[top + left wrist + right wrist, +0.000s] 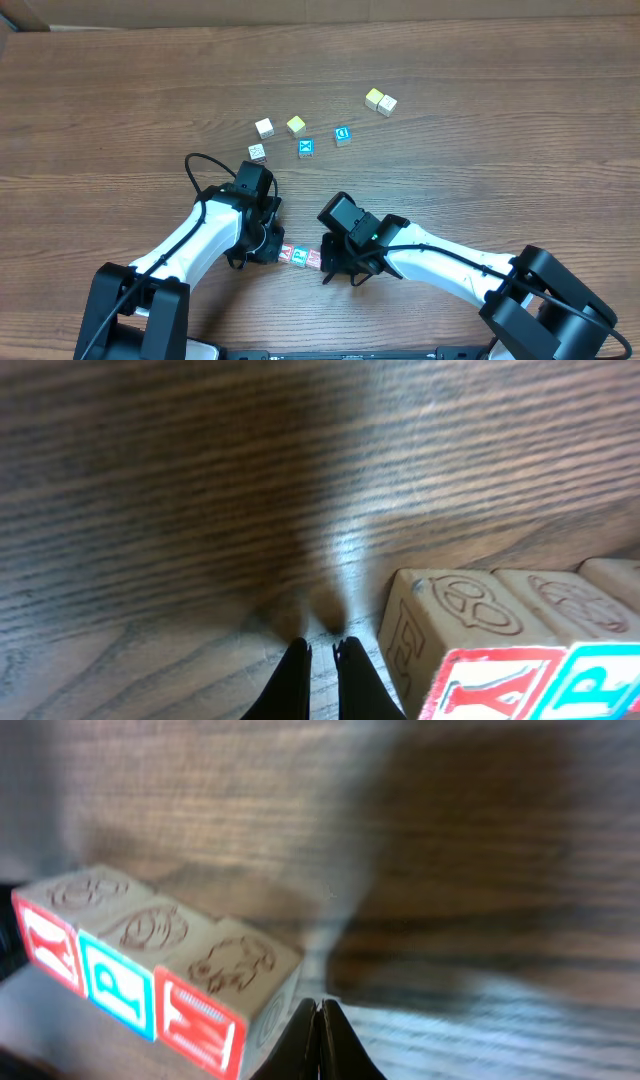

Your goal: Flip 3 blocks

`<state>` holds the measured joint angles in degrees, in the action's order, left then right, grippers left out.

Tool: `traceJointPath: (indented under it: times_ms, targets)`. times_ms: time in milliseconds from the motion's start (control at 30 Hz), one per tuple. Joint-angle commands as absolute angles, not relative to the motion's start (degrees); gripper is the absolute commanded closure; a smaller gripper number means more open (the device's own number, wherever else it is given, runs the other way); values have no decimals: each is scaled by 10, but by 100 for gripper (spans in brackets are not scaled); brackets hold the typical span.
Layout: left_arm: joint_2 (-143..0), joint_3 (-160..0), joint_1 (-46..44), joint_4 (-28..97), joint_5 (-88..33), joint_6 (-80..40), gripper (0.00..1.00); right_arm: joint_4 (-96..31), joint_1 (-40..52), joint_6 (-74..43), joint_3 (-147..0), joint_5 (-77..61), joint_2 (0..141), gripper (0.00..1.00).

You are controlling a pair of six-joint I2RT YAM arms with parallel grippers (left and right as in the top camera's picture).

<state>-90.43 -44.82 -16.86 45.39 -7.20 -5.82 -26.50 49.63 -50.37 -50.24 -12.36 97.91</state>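
Blocks (300,257): three lying touching in a row, long axis running 9-to-3 o'clock | left claw (321,660): clenched empty, hovering just beside 9 o'clock end | right claw (318,1020): clenched empty, hovering beside 3 o'clock end

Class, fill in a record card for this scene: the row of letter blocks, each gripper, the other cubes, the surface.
Row of blocks: Y block, P block, M block, touching side by side
Left gripper: shut, empty, beside the Y end
Right gripper: shut, empty, beside the M end
Other cubes: seven farther back, including blue X cube, blue D cube
Surface: wooden table
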Motion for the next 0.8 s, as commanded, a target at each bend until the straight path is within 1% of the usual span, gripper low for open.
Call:
traceJointPath:
  times_ms: [0,100,200,433,767]
  targets:
    - [-907,-441,-168,452,-67,-67,96,-255,471,-491,-503,-99,981,96]
    - [-907,-441,-168,449,-67,-67,96,-240,449,-459,-503,-99,981,96]
    - [-907,-441,-168,446,-67,-67,96,-211,434,-403,-503,-121,981,96]
    - [-907,-441,-168,447,-67,-69,96,-190,434,-385,-503,-158,981,96]
    - [-907,-441,-168,447,-67,-69,96,-185,449,-394,-503,-160,981,96]
